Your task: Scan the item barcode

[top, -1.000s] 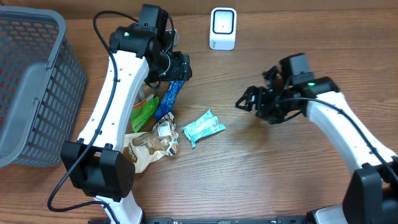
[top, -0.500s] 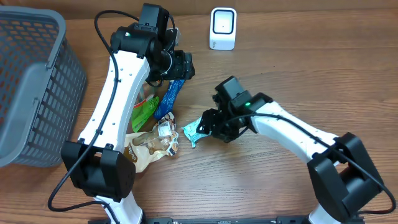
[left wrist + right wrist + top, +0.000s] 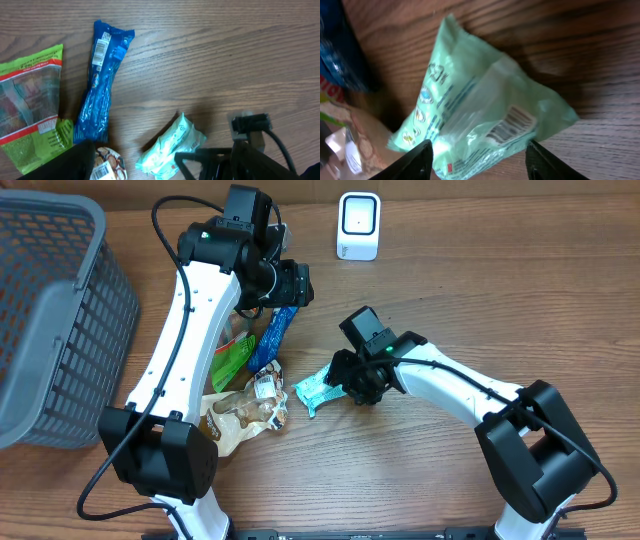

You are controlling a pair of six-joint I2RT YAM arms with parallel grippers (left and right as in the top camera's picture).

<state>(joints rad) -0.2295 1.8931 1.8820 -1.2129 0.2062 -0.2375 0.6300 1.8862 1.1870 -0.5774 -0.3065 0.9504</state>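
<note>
Bare wood right of the mint packet (image 3: 322,389); blue wrapper (image 3: 270,338) and pouches (image 3: 232,356) crowding its left.

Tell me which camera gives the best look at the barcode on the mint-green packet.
The right wrist view: the mint-green packet fills the frame and its barcode is readable between the open jaws. The left wrist view shows the packet small at the bottom edge, without a visible barcode. Overhead, the packet is tiny and partly under the right gripper.
</note>
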